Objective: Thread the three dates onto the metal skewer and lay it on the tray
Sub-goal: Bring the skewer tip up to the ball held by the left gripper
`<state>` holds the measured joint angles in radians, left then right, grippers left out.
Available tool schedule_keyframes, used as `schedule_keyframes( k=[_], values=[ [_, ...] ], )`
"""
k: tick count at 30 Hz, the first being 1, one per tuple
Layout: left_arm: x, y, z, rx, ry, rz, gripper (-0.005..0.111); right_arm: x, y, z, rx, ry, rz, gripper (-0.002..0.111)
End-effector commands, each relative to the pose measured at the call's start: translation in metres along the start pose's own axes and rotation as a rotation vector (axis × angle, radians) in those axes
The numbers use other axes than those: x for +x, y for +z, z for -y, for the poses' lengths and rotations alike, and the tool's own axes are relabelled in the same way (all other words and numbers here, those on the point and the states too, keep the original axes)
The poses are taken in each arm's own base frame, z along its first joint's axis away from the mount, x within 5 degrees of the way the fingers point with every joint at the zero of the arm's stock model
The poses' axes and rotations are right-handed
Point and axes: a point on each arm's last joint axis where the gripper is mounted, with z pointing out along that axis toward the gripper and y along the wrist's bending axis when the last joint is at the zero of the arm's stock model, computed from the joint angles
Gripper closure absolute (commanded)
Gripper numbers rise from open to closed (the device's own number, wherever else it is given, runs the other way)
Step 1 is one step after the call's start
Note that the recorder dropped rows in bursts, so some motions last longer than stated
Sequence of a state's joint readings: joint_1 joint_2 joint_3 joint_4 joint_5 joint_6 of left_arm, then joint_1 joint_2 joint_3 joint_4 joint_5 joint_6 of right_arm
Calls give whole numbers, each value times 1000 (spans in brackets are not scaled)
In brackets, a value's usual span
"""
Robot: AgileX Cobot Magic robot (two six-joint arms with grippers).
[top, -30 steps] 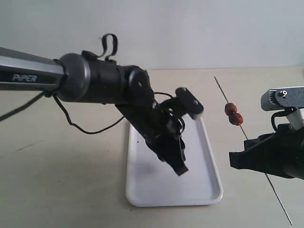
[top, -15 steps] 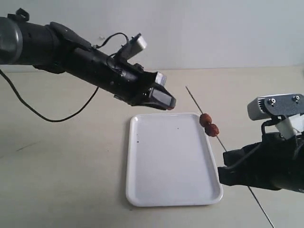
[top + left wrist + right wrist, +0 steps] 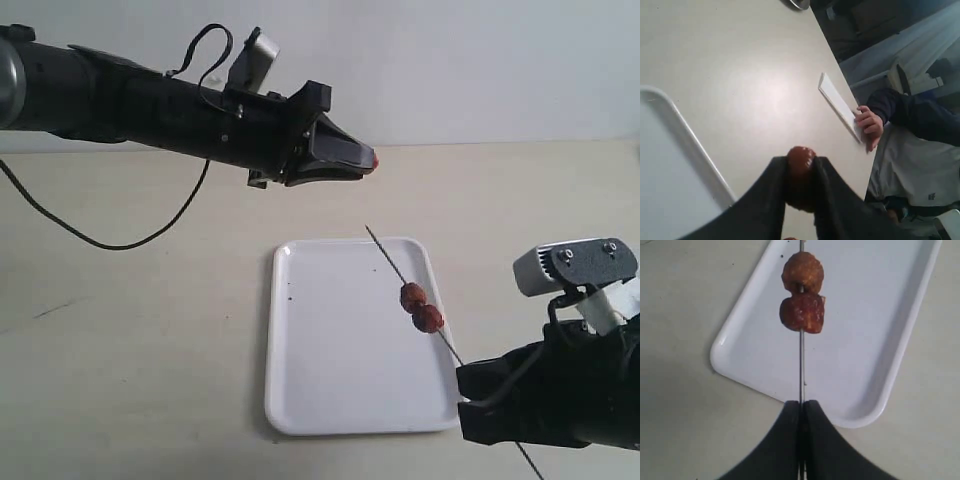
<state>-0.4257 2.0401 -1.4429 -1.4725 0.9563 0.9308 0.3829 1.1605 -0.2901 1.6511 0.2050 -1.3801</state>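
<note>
My right gripper (image 3: 470,385) (image 3: 801,404) is shut on the thin metal skewer (image 3: 388,257) (image 3: 801,367), which slants up over the white tray (image 3: 300,400) (image 3: 880,315). Two reddish-brown dates (image 3: 420,307) (image 3: 802,292) sit threaded on the skewer, touching each other, above the tray's right side. The third date (image 3: 372,160) (image 3: 800,157) is pinched at the tip of my left gripper (image 3: 366,164) (image 3: 801,165), held high over the table behind the tray. The skewer's free tip points toward that date from below, a clear gap apart.
The beige table (image 3: 130,340) surrounds the tray. A black cable (image 3: 100,240) hangs from the left arm. In the left wrist view a seated person (image 3: 920,145) is beyond the table edge and a white strip (image 3: 840,105) lies just inside it.
The left arm swung up out of the tray and now points right with the date at its tip. The right gripper carried the skewer and its two dates leftward over the tray.
</note>
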Motion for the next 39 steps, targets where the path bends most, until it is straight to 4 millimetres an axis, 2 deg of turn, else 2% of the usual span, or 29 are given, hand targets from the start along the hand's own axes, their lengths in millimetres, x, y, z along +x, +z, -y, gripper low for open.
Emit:
schedule_keyframes(
  k=[1,12,20,39],
  values=[
    [-1,-1,3,21,-5,13,86,-1,-3,-1,-4,6,18,108],
    [-2,-1,2,8,72,23,86,-11,-28,-10,-62,8,157,108],
    [-1,-1,4,28,72,9,86,-10,-28,-14,-98,15,147,108],
    [1,-1,7,63,96,-11,86,-11,-28,-10,-60,59,155,108]
  ],
)
